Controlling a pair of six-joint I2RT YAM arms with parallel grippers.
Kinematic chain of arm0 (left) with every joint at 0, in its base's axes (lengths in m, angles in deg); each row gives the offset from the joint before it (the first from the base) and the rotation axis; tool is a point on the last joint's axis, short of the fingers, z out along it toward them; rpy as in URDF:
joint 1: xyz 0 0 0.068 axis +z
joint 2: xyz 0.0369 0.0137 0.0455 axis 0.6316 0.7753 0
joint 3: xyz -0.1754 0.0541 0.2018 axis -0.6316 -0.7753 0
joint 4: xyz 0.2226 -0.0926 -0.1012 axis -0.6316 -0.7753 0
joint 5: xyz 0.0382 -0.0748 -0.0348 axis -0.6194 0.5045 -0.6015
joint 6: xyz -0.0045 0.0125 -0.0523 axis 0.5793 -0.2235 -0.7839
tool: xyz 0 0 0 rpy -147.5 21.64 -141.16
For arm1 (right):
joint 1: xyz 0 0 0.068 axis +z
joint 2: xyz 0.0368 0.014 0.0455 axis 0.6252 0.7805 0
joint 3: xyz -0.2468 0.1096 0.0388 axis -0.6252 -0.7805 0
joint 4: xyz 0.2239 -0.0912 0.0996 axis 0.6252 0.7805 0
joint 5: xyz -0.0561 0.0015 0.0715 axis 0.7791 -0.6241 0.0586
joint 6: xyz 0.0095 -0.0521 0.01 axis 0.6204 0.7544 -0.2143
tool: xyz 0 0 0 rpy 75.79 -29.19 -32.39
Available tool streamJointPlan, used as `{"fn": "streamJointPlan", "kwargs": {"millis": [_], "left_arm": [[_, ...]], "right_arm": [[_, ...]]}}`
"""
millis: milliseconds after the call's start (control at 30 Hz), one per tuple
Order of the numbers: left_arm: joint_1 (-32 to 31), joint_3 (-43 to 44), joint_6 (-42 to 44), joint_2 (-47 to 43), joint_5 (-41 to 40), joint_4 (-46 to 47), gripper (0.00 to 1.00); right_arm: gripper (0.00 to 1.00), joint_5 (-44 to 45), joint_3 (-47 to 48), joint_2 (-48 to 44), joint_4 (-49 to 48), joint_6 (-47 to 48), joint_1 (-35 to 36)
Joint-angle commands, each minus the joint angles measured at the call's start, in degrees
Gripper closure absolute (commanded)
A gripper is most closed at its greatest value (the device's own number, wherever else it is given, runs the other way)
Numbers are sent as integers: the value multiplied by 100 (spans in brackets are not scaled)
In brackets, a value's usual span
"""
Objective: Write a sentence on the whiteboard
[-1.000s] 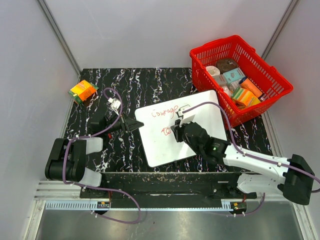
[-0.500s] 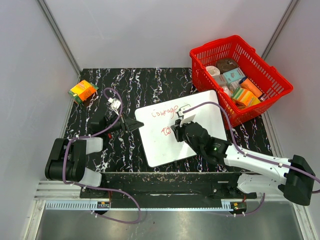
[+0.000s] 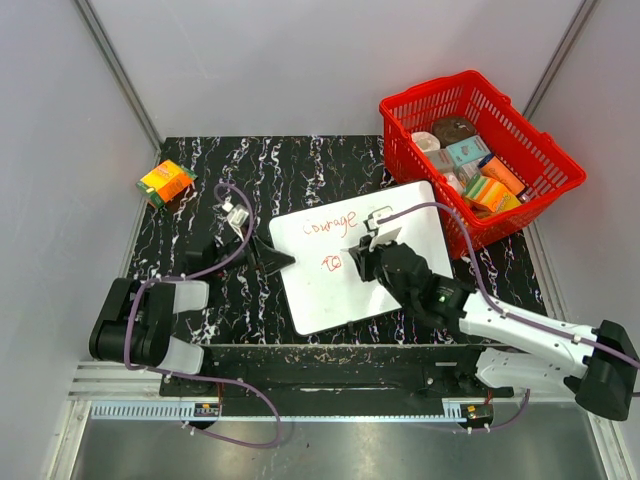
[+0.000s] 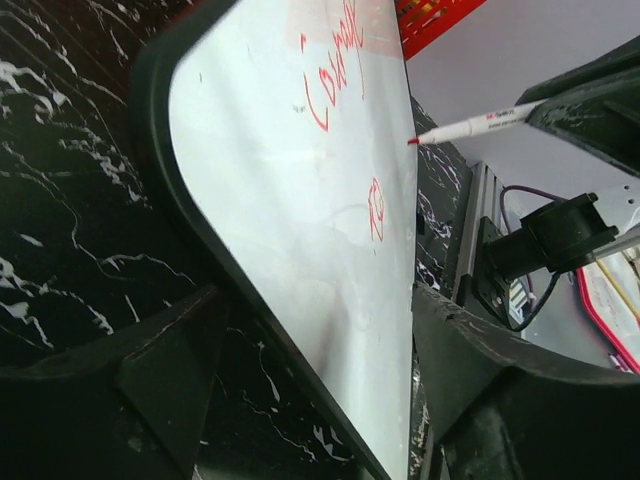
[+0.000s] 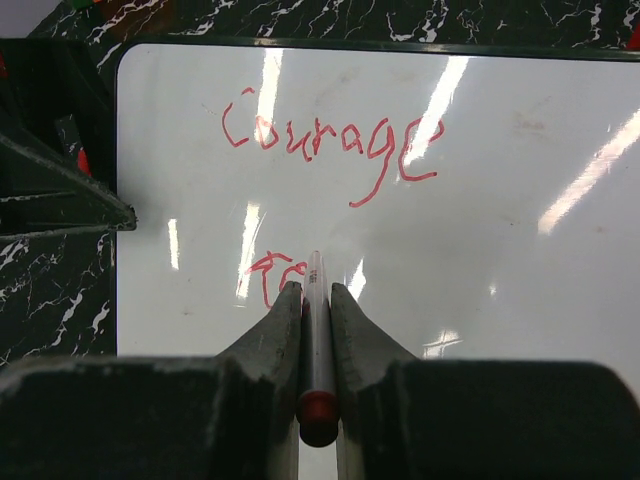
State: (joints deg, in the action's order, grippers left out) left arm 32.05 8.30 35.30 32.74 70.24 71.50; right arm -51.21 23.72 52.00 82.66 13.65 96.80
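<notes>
The whiteboard (image 3: 325, 298) lies flat on the black marble table, turned a little. The sentence (image 3: 330, 224) is red handwriting: "Courage" (image 5: 328, 140) on the upper line and "To" (image 5: 274, 276) below it. My right gripper (image 3: 358, 262) hovers over the board's middle, shut on a thin white marker (image 5: 317, 330) with a red cap, its tip just right of "To". The marker (image 4: 478, 124) points at the board in the left wrist view. My left gripper (image 3: 272, 256) is at the board's left edge, open. Its jaws stand wide apart on either side of the board's rim (image 4: 250, 300).
A red basket (image 3: 470, 78) holding several boxes and tins stands at the back right, touching the board's far corner. An orange and green box (image 3: 165, 182) lies at the table's far left. The right arm's purple cable arches over the board.
My left gripper's jaws have spread apart, letting go of the board's left edge. The right gripper with the marker has shifted slightly to the right over the board.
</notes>
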Motion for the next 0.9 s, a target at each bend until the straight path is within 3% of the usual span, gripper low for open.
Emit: {"fn": "streamJointPlan", "kwargs": {"millis": [0,267,433,500,633,733,867], "left_arm": [[0,-378,-272,-350,-279,657,21],[-290,-1284,-1301,-334,-447,1713,17],[-773,-1258,-1644,351,-517,2617,20],[-861,-1214,-1967,834,-508,3408,24],[-932,-1021,-2137,1503,-455,3955,52],[-976,-1012,-1926,1487,-552,3955,64],[-967,-1012,-1864,1311,-578,3876,89]], "right_arm": [[100,77,124,-287,95,29,-89],[100,-283,63,-419,297,-111,-282],[100,-1046,45,-551,315,-313,-633],[100,-1206,36,-656,315,-340,-730],[100,-1531,1,-841,420,-375,-932],[100,-1575,-16,-973,525,-357,-1012],[100,-1576,-69,-1087,596,-331,-1056]]}}
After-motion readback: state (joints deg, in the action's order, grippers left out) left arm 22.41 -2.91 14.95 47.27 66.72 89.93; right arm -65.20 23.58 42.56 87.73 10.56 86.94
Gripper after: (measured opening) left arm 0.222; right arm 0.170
